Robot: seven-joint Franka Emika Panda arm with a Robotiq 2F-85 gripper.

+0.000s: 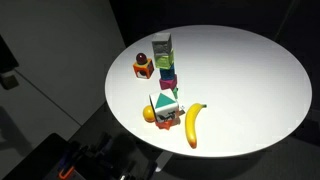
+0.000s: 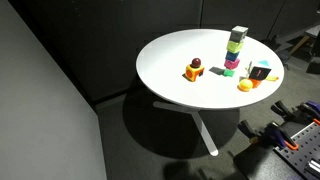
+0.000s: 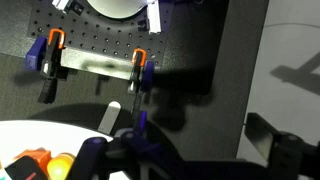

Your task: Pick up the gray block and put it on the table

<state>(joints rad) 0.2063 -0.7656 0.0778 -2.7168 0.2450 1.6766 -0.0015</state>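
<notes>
**Gray block sits atop the stack; gripper off the table's edge**

The gray block (image 1: 162,43) sits at the very top of a tower of toy blocks on the round white table (image 1: 250,70). It rests directly on a lime-green cube (image 1: 163,58), with a magenta block (image 1: 168,72) and a teal block (image 1: 171,84) lower in the same tower. Both exterior views show the tower upright, with the gray block (image 2: 240,32) as its highest piece and nothing touching it.

Beside the tower stands an orange block (image 1: 143,68) carrying a dark red ball (image 1: 143,57). Nearer the table's rim is a white block with a green triangle (image 1: 163,103). An orange fruit (image 1: 150,115) lies just beside that block, and a banana (image 1: 192,125) lies close by.

In the wrist view the gripper (image 3: 195,160) appears only as dark, blurred shapes along the bottom edge. Its fingers are spread. That view looks across a dark perforated board (image 3: 100,40) bearing 2 orange-handled clamps (image 3: 138,70). Only a white sliver of the table shows, in the bottom-left corner. The tower does not appear in the wrist view, and nothing is seen held in the gripper.
</notes>
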